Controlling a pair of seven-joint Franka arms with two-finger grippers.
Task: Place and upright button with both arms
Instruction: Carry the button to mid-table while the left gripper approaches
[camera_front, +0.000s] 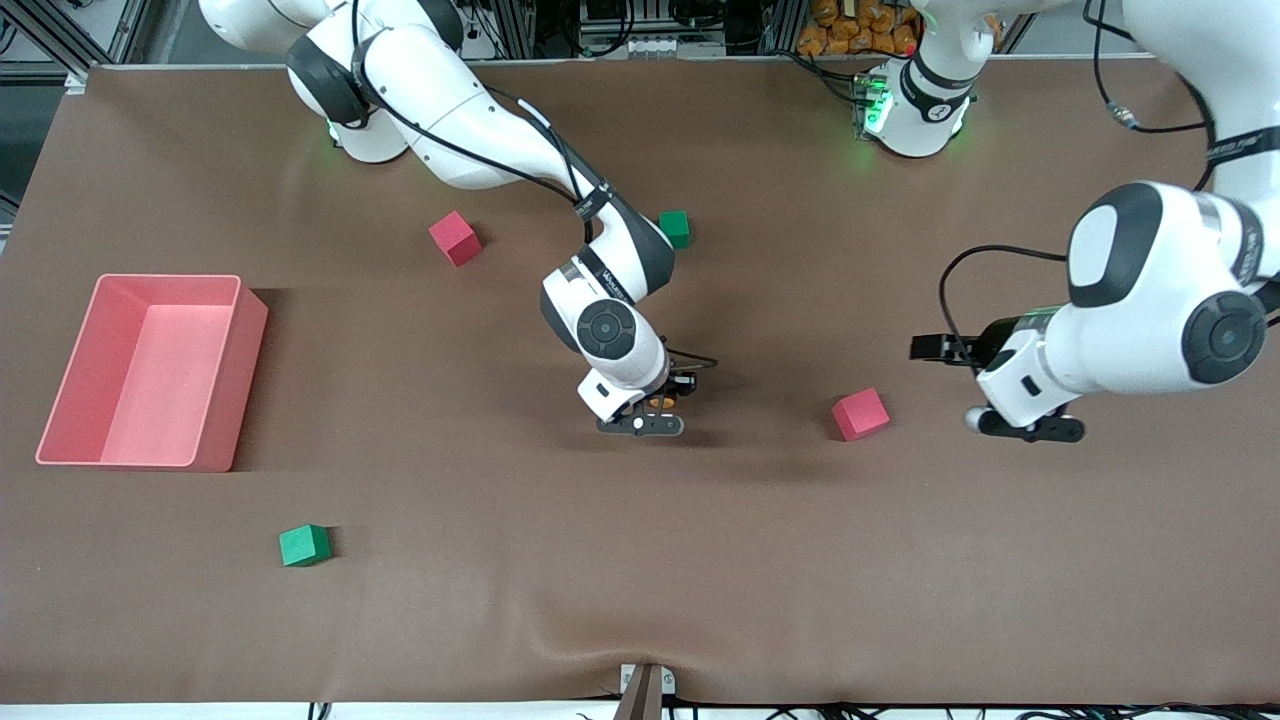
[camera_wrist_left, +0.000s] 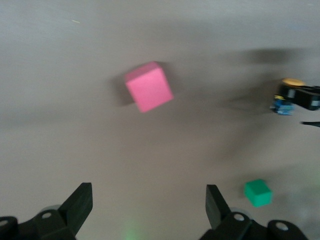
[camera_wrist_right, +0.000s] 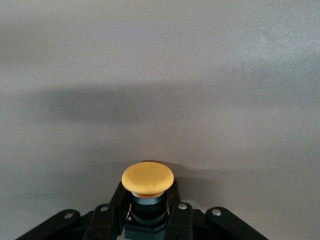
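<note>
My right gripper (camera_front: 662, 402) is low over the middle of the table and shut on the button (camera_front: 660, 402). In the right wrist view the fingers (camera_wrist_right: 114, 207) clamp the black body and the orange cap (camera_wrist_right: 148, 179) sticks out past the fingertips. I cannot tell whether the button touches the table. The left wrist view shows the button (camera_wrist_left: 287, 95) from the side, with its bluish end away from the cap. My left gripper (camera_front: 955, 385) is open and empty toward the left arm's end, high above the table, its fingers (camera_wrist_left: 80, 202) wide apart.
A red cube (camera_front: 860, 414) (camera_wrist_left: 149, 86) lies between the two grippers. A green cube (camera_front: 675, 228) (camera_wrist_left: 258, 192) and another red cube (camera_front: 455, 238) lie farther from the camera. A green cube (camera_front: 304, 545) lies nearer. A pink bin (camera_front: 70, 390) stands toward the right arm's end.
</note>
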